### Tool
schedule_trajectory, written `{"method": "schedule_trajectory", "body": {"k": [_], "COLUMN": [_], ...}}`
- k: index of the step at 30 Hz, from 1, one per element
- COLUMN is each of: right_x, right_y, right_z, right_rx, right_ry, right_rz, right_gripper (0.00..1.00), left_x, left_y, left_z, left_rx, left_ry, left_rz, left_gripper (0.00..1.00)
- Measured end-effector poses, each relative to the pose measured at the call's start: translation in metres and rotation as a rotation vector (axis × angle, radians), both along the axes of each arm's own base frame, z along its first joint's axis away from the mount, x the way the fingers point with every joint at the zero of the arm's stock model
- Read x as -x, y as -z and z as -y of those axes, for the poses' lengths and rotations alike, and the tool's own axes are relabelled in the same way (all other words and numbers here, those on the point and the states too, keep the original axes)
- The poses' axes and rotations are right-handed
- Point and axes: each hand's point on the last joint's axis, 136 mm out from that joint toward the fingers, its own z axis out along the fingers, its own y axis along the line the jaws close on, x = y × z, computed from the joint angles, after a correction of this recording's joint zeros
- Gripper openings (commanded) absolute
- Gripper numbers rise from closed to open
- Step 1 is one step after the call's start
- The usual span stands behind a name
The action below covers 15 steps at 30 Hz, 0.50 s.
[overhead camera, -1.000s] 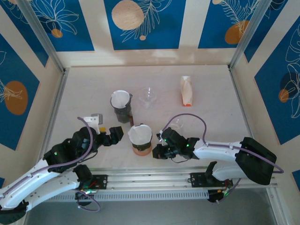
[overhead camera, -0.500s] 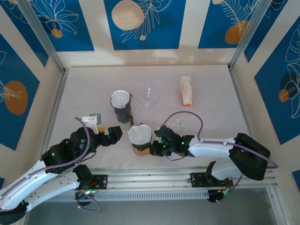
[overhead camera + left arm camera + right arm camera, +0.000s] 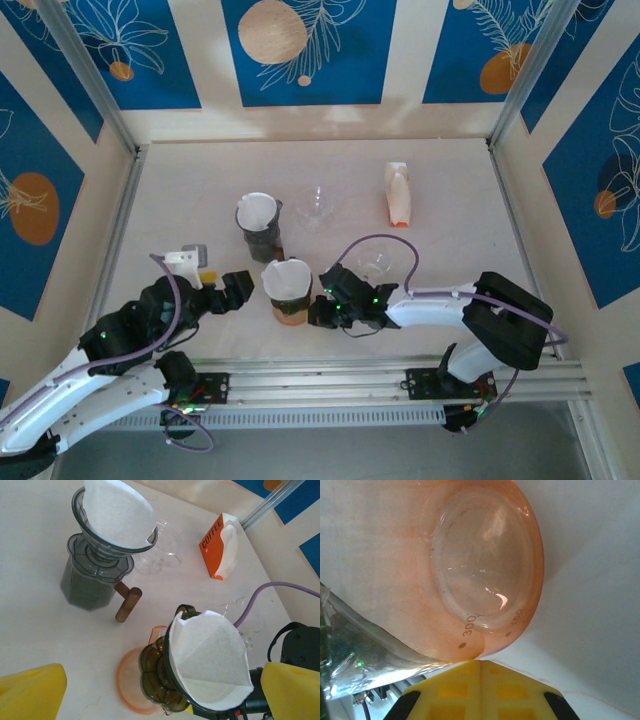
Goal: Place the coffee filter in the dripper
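A white paper coffee filter (image 3: 212, 662) sits inside a dark glass dripper (image 3: 165, 677), which rests on an orange server (image 3: 288, 312). In the top view the filter (image 3: 285, 278) stands at the table's near middle. My left gripper (image 3: 236, 290) is just left of it, open, and its yellow fingers (image 3: 31, 692) are high above the table, clear of the dripper. My right gripper (image 3: 318, 312) is shut, with its tips (image 3: 481, 672) against the lower edge of the orange server (image 3: 485, 570) from the right.
A second dripper with a filter (image 3: 257, 212) stands on a grey server with a wooden handle (image 3: 127, 605) behind. A clear glass dripper (image 3: 317, 205), another clear glass piece (image 3: 376, 265) and an orange-white filter pack (image 3: 398, 193) lie farther back and to the right.
The right gripper has pushed leftward, and the orange server with its dripper and filter has slid left with it. The left arm has drawn back slightly to the left.
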Motion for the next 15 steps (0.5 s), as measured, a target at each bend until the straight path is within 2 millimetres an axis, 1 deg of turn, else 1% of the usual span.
{"method": "schedule_trajectory", "body": {"k": [7, 15], "right_x": [-0.014, -0.033], "right_y": [0.001, 0.0], "right_z": [-0.022, -0.048], "right_rx": [-0.021, -0.031], "right_ry": [0.02, 0.031], "right_rz": [-0.001, 0.011], "right_gripper": [0.04, 0.04], "left_x": [0.002, 0.007], "left_y": [-0.014, -0.023], "left_z": [-0.01, -0.023], "left_rx": [0.01, 0.017], "left_ry": [-0.014, -0.038], "left_rz": [0.04, 0.067], "left_gripper": [1.0, 1.0]}}
